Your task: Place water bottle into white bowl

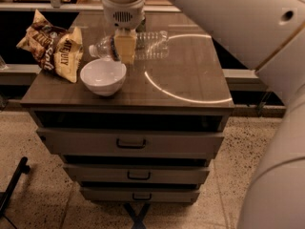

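The water bottle (145,44) is clear crinkled plastic with a white cap pointing left. It hangs level in the air above the wooden cabinet top (190,80). My gripper (125,47) is shut on the water bottle around its middle, coming down from the white arm at the top. The white bowl (103,77) stands upright on the cabinet top, just below and left of the gripper. The bottle's cap end is above the bowl's far rim.
A brown and yellow snack bag (53,50) lies at the back left of the top, beside the bowl. The cabinet has three drawers (131,143) below. My large white arm (267,80) fills the right side of the view.
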Robot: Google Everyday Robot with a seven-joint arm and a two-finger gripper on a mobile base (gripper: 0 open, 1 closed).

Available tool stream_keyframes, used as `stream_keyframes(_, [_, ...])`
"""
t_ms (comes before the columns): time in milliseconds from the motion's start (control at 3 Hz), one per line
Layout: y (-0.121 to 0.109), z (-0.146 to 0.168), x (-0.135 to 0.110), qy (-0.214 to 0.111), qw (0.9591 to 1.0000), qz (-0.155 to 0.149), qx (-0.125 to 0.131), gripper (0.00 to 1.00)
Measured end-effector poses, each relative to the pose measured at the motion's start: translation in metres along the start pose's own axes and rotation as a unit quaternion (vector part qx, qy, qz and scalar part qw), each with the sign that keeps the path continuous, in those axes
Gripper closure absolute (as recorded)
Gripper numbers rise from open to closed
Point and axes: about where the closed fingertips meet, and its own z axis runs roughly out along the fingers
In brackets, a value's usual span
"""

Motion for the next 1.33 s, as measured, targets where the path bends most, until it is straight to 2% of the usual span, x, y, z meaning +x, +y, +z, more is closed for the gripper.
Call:
stream_keyframes(333, [-0.002, 0.014, -0.015, 0.075, 0.9955, -0.040, 0.041, 0.97])
stream_keyframes(667, [-0.005, 0.018, -0.019, 0.107, 0.9911, -0.051, 0.060, 0.74])
stream_keyframes(1333, [-0.010, 0.048, -0.030, 0.152, 0.9836, -0.097, 0.014, 0.28])
